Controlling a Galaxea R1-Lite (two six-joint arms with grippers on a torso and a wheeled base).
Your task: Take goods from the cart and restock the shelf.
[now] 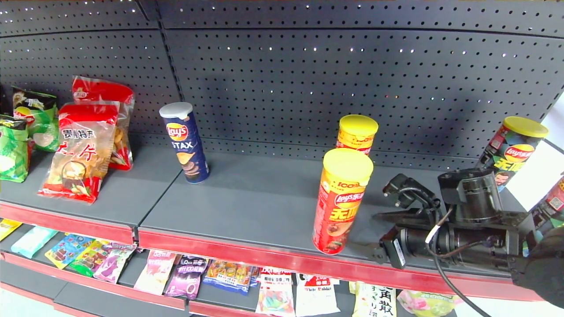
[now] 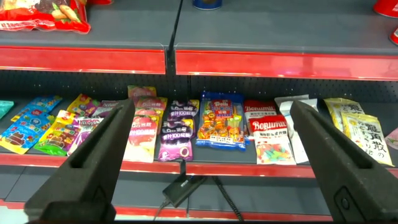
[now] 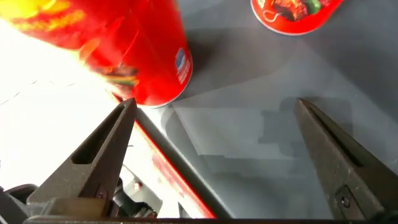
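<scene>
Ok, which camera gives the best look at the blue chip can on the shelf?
The head view: the blue chip can stands whole, lid to base. The left wrist view catches just its base.

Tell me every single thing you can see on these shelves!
Blue can: one, blue with a white lid, standing on the top shelf, left of the middle.
Red cans: two, red with yellow lids, right of the middle, one behind the other.
Dark can: one, dark with a yellow lid, far right by the back wall.
Red bags: two, red and clear, on the left part of the top shelf.
Green bags: two, green, far left.
Candy packets: many, mixed colours, in a row on the lower shelf.
Left gripper: one, black, open, in front of the lower shelf.
Right gripper: one, black, open, over the top shelf beside the front red can.
</scene>
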